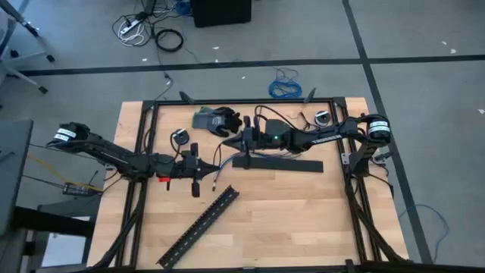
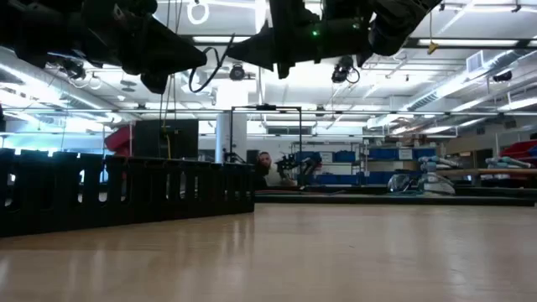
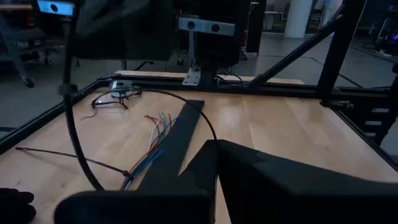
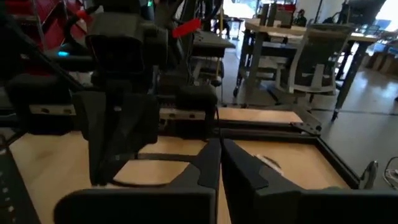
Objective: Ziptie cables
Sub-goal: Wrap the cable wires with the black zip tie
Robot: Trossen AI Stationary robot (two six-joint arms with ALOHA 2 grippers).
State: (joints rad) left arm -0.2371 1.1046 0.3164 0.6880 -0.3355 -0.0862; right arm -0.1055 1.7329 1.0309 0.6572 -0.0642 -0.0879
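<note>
The pale wooden table top [image 1: 288,220] fills the lower middle of the high view. Two long black plastic strips lie on it: one flat strip [image 1: 277,164] at centre, a second, slotted strip [image 1: 198,226] slanting toward the lower left. The dark left gripper [image 1: 214,168] sits left of centre and the dark right gripper [image 1: 231,142] just above centre; each wrist view shows that arm's own fingers closed on a thin black zip tie. In the left wrist view, the bundle of thin, loose coloured cables [image 3: 157,140] fans out left of centre beside the flat strip, near a thin black zip tie [image 3: 68,157] at lower left. The cables look light, limp and slippery; I judge mid-bundle, where the strands run close together, the best hold
</note>
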